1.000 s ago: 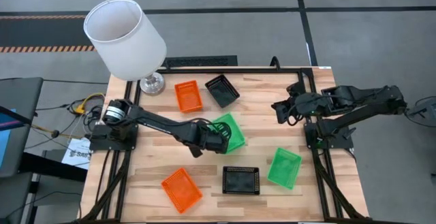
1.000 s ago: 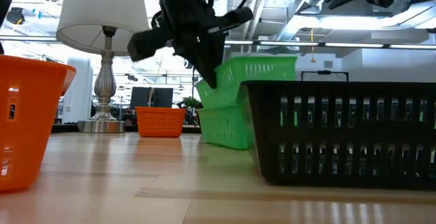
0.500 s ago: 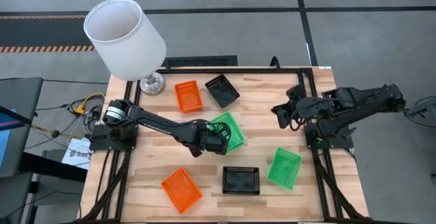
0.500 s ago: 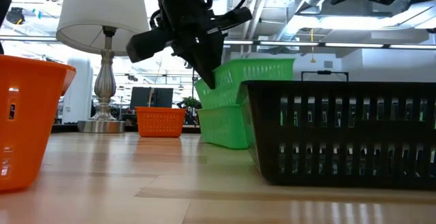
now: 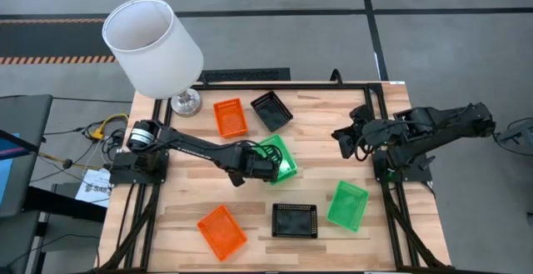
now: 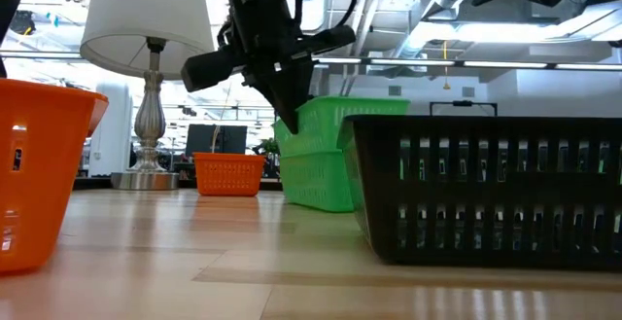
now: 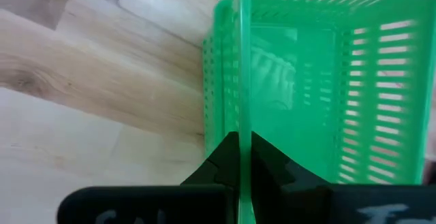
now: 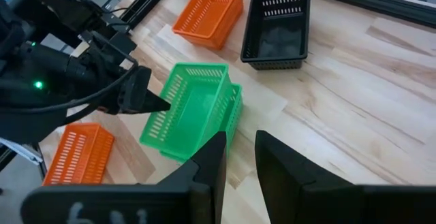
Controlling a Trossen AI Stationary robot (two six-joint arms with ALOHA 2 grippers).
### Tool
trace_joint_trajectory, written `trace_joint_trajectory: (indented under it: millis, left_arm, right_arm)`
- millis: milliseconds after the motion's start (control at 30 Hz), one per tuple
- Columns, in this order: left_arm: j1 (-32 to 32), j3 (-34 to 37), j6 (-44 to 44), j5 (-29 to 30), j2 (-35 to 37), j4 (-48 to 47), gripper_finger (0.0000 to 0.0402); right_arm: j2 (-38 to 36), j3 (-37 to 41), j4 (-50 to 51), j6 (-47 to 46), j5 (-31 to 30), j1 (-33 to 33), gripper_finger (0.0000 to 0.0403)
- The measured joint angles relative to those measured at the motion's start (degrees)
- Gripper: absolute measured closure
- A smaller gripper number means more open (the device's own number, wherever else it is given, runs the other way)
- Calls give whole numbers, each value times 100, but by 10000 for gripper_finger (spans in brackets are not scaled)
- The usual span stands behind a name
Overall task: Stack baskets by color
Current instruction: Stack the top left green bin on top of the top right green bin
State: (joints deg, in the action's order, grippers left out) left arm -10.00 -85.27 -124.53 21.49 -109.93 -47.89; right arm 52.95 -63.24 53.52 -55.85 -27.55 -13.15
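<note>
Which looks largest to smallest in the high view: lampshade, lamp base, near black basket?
1. Lampshade, though it stands higher, nearer the camera, so it may look bigger.
2. Near black basket.
3. Lamp base, partly hidden by the shade.

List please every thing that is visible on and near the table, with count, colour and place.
green baskets: three; two nesting at table centre, one near the right front
orange baskets: two seen; one at the back, one at the left front
black baskets: two seen; one at the back, one at the front centre
lamp: one, white shade, back left corner
left pincer: shut on the upper green basket's wall
right pincer: partly open, holding nothing, above the table's right side
</note>
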Motion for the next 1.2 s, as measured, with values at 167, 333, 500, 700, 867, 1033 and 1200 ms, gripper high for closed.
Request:
trace_joint_trajectory:
  millis: [167, 333, 500, 700, 867, 1033, 1200]
  left_arm:
    - [35, 0, 116, -241, 2, 73, 400]
    - [33, 0, 103, -255, 2, 78, 400]
    - [37, 0, 105, -229, 2, 78, 400]
    - [41, 0, 159, -222, 2, 75, 398]
    - [41, 0, 181, -219, 2, 84, 368]
    - [48, 0, 190, -218, 2, 88, 320]
    - [63, 0, 233, -202, 2, 90, 281]
  right_arm:
    - [0, 0, 4, 89, 0, 13, 301]
    - [0, 0, 4, 94, 0, 13, 301]
    - [0, 0, 4, 98, 0, 13, 301]
    - [0, 0, 4, 94, 0, 13, 301]
    - [0, 0, 4, 87, 0, 11, 301]
    - [0, 0, 4, 89, 0, 11, 301]
    - [0, 0, 4, 93, 0, 11, 301]
